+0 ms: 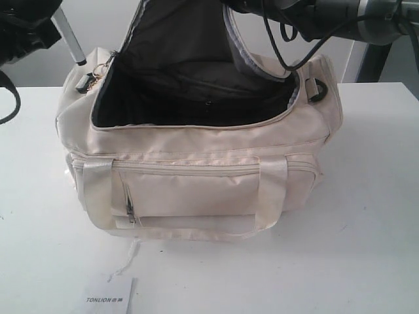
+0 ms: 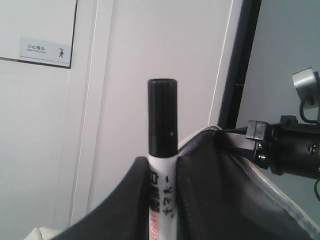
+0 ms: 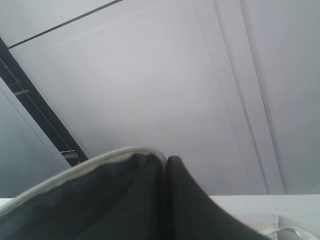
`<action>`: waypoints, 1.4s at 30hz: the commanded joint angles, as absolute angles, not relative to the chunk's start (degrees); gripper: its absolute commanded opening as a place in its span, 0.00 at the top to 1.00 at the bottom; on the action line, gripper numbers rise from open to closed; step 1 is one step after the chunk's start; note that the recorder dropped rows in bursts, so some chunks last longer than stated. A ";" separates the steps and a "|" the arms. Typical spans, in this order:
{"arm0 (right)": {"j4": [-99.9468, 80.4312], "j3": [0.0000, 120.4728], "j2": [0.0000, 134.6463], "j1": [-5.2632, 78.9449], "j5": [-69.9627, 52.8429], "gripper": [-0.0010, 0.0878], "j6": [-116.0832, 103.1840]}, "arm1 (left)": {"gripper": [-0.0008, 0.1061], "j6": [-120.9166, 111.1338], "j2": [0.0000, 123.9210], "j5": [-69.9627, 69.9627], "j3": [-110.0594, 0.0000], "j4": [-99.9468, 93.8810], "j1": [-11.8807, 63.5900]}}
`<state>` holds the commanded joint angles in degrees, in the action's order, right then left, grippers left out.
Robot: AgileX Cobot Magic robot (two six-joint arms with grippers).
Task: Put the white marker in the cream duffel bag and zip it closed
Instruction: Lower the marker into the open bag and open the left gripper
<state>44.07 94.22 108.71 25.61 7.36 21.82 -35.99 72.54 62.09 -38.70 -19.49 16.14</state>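
Left wrist view alone shows white marker's black print.

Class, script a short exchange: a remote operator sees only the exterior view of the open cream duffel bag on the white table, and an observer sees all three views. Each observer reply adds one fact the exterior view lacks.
Operator: The bag is open and its flap runs up out of my frame. What holds it?
Observer: The right end effector is shut on the flap's cream-edged rim.
Operator: How is the marker gripped?
Observer: The left end effector is shut on its white barrel, and the black cap sticks out past the fingertips.
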 joint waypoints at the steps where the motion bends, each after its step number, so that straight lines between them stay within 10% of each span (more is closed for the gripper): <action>1: 44.07 94.22 108.71 25.61 7.36 0.99 21.82 | 0.99 -35.99 73.28 62.83 -38.70 -19.52 16.14; 23: 44.07 94.22 108.71 25.61 7.36 0.99 21.82 | 0.98 -33.03 89.10 69.96 -49.00 -32.66 16.14; 34: 44.07 94.22 108.71 25.61 7.36 0.99 21.82 | 0.37 -33.03 89.73 68.81 -50.60 -34.43 16.85; 42: 44.07 94.22 108.71 25.61 7.36 0.99 21.82 | 0.48 -33.03 89.62 69.05 -50.60 -34.43 16.74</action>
<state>44.07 94.22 108.71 25.61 7.36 21.82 -33.03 89.62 69.05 -50.60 -34.43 16.74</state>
